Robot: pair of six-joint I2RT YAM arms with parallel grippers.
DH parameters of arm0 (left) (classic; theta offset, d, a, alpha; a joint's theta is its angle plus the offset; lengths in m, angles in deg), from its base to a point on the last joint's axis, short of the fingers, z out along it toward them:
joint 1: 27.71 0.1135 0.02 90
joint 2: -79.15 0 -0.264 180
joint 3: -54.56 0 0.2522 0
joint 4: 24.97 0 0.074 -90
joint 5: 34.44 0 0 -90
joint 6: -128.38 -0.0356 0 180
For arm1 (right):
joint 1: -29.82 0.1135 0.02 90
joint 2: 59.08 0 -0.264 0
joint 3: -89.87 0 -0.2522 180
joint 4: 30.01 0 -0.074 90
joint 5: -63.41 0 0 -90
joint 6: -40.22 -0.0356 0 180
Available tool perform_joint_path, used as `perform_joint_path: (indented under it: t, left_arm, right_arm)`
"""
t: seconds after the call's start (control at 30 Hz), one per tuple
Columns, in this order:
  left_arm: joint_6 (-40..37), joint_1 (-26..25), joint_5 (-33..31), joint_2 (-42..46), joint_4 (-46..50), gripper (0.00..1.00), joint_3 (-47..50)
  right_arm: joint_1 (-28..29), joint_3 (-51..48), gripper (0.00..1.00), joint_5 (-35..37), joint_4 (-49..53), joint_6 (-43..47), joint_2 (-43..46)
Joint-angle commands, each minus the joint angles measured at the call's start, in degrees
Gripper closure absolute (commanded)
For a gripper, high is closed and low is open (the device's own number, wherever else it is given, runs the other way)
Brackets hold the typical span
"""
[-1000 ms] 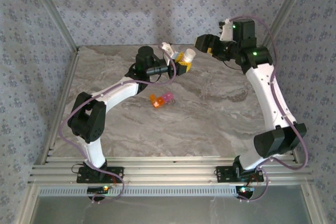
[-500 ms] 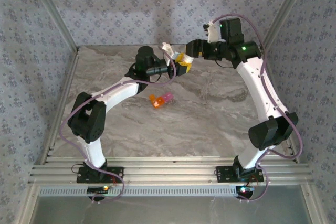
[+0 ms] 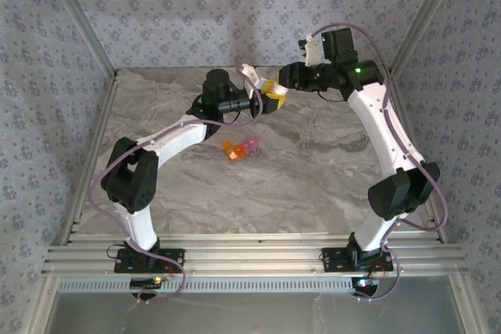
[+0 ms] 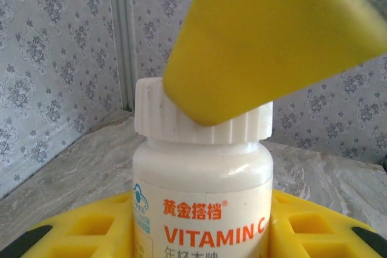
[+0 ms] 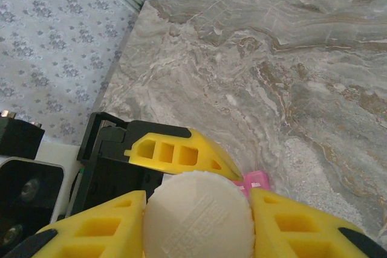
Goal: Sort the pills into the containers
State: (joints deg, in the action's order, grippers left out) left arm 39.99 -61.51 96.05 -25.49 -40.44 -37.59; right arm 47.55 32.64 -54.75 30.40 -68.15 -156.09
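You have left pincer [image 3: 269,98] clamped round the white bottle [image 4: 202,179] | right pincer [image 5: 198,234] clamped on its cap [image 5: 199,203] | containers [image 3: 241,147] on counter [image 3: 313,170], well apart from both pincers.

Yellow against white and grey
White plastic bottle [image 4: 202,167] with orange lettering; yellow gripper fingers [image 5: 103,228]; translucent orange-and-pink containers [image 3: 240,147]; grey-veined marble table [image 3: 313,170]; blue-grey floral walls [image 3: 235,5].

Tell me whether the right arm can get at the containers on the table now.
Probably not yet: the right gripper grips the cap of the bottle held by the left gripper. The containers lie uncovered, so nothing else blocks it.
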Motion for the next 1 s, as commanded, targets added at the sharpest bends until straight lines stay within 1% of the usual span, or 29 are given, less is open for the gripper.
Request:
perform_joint_path:
  t: [0.0, 0.07, 0.2, 0.3, 0.37, 0.43, 0.57, 0.63, 0.8, 0.9, 0.97]
  left_arm:
    - [0.2, -0.1, 0.0, 3.3, -4.2, 1.00, -0.6]
    - [-0.5, -0.3, -1.2, 3.2, -4.2, 1.00, -0.7]
    - [-1.3, -0.4, -2.8, 3.1, -4.2, 1.00, -0.7]
    - [-1.5, -0.3, -2.9, 3.0, -4.1, 1.00, -0.7]
    - [-1.6, -0.4, -3.0, 3.0, -3.9, 1.00, -0.6]
    - [-1.7, -0.3, -3.0, 3.0, -3.9, 1.00, -0.5]
    - [-1.7, -0.3, -3.1, 3.0, -3.9, 1.00, -0.4]
    - [-1.7, -0.3, -3.2, 3.0, -3.9, 1.00, -0.5]
    - [-1.5, -0.1, -2.1, 2.5, -4.0, 1.00, -0.9]
    - [-1.1, 0.0, -1.3, 2.3, -4.1, 1.00, -1.0]
    - [-1.0, 0.2, -0.6, 2.2, -4.0, 1.00, -1.2]
  right_arm:
    - [0.9, -2.7, 0.63, 6.6, 1.8, -6.8, 1.2]
    - [2.9, -6.1, 0.63, 9.7, -0.4, -13.2, 2.7]
    - [9.1, -9.5, 0.62, 19.9, -0.7, -26.7, 4.8]
    - [11.6, -10.4, 0.61, 22.2, -2.2, -31.3, 5.6]
    - [11.5, -10.3, 0.60, 20.6, -1.8, -32.1, 5.8]
    - [10.1, -9.3, 0.55, 19.7, -1.3, -30.9, 6.1]
    - [5.5, -7.5, 0.33, 15.6, -1.0, -27.1, 8.0]
    - [3.3, -7.5, 0.27, 12.4, -1.9, -24.8, 9.5]
    - [-2.3, -9.5, 0.22, 0.5, -5.5, -20.7, 11.4]
    - [-4.5, -8.9, 0.22, -4.1, -5.7, -18.2, 10.5]
    - [-5.2, -7.2, 0.22, -5.7, -4.4, -13.6, 9.0]
